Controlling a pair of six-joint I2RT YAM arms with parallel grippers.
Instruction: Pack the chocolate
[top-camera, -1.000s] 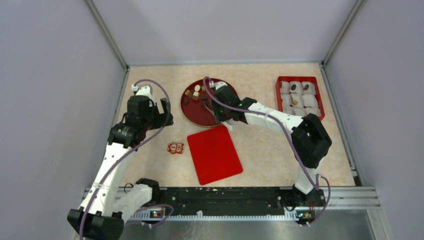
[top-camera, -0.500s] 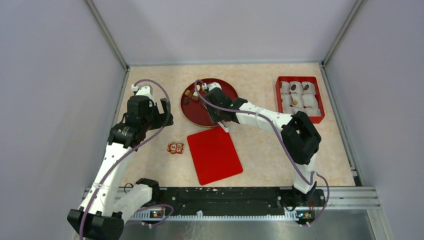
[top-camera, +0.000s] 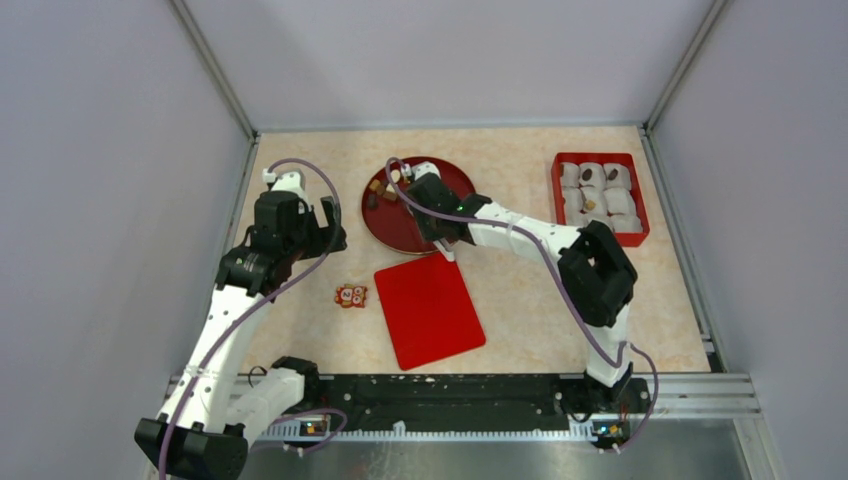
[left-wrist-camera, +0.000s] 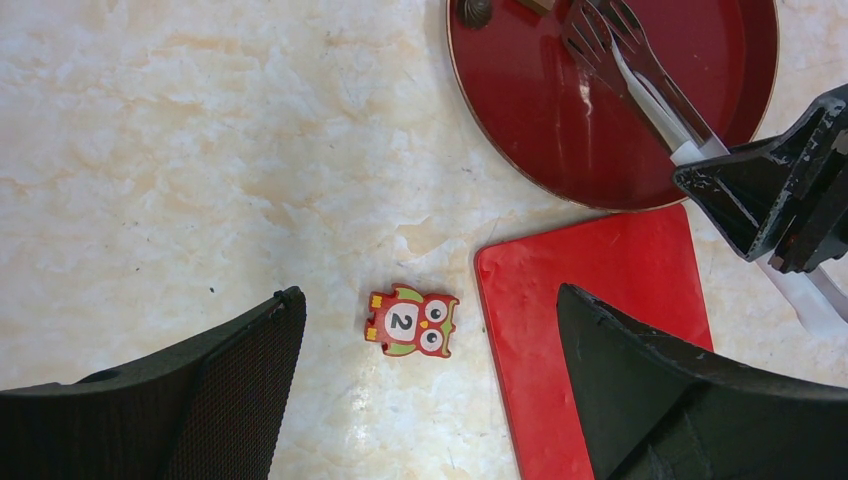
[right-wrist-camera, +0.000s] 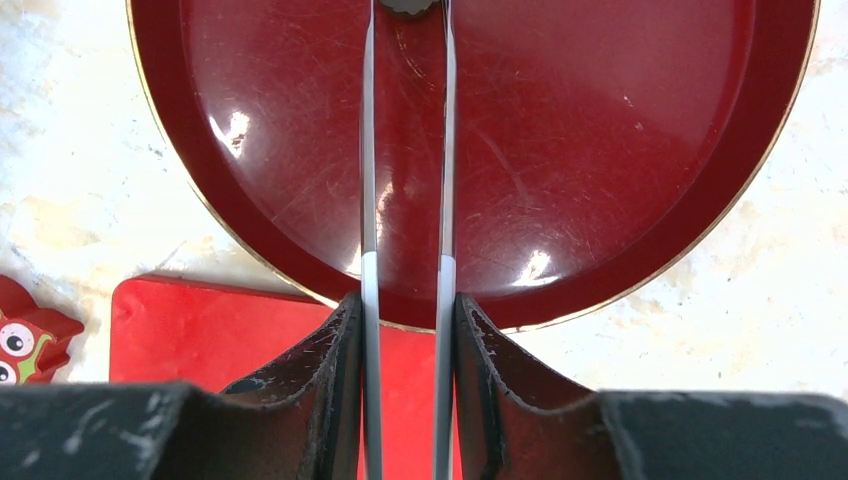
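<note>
Several small chocolates (top-camera: 385, 186), dark brown, tan and white, lie at the upper left of a round dark red plate (top-camera: 400, 228). My right gripper (top-camera: 442, 238) is shut on grey tongs (right-wrist-camera: 368, 200) over the plate's near rim. In the right wrist view (right-wrist-camera: 405, 305) the tong arms reach across the plate, and one dark chocolate (right-wrist-camera: 405, 5) sits at their tips, cut off by the frame edge. The left wrist view shows the tongs (left-wrist-camera: 640, 75) and a dark chocolate (left-wrist-camera: 475, 10). My left gripper (top-camera: 332, 225) is open and empty, above the table left of the plate.
A red box (top-camera: 556, 190) at the back right holds white paper cups (top-camera: 620, 200), some with chocolates in them. A flat red lid (top-camera: 428, 308) lies just in front of the plate. A small owl piece (left-wrist-camera: 411, 321) lies on the table below my left gripper (left-wrist-camera: 430, 298).
My right arm has moved slightly left over the plate, carrying the tongs toward the chocolates at its upper left. The left arm has not moved.
</note>
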